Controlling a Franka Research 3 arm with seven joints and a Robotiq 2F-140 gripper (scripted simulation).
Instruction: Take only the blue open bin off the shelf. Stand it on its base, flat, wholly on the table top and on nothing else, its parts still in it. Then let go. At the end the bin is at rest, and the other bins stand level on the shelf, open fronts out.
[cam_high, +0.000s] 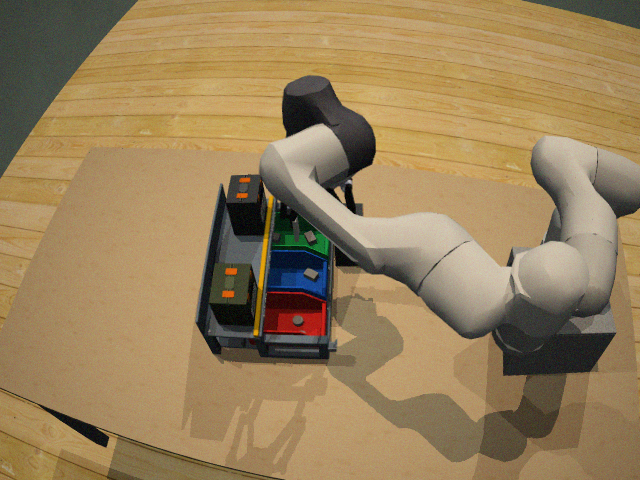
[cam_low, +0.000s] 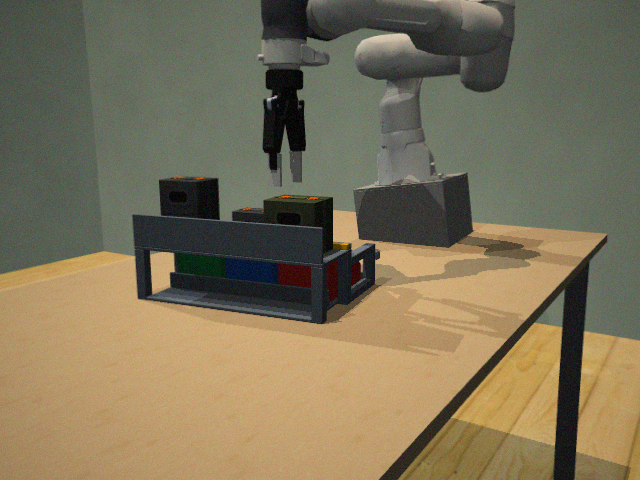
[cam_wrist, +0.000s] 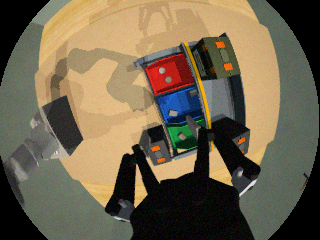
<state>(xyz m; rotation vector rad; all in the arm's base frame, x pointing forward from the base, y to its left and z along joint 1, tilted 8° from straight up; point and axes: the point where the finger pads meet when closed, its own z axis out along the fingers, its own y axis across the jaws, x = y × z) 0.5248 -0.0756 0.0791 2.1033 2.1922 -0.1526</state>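
The blue open bin (cam_high: 297, 276) stands in the middle of the lower shelf row, between the green bin (cam_high: 302, 235) and the red bin (cam_high: 295, 315), with a grey part in it. From the side its back shows under the rack (cam_low: 251, 270). It also shows in the wrist view (cam_wrist: 176, 107). My gripper (cam_low: 284, 173) hangs well above the shelf, fingers pointing down, roughly over the green bin's end of the row. It is open and empty. From above the arm hides most of it (cam_high: 292, 222).
The grey shelf rack (cam_low: 232, 258) carries a black box (cam_high: 245, 204) and an olive box (cam_high: 231, 291) on its upper level behind a yellow bar (cam_high: 262, 268). A small dark box (cam_wrist: 156, 147) lies beside the green bin. The robot base (cam_low: 413, 209) stands behind.
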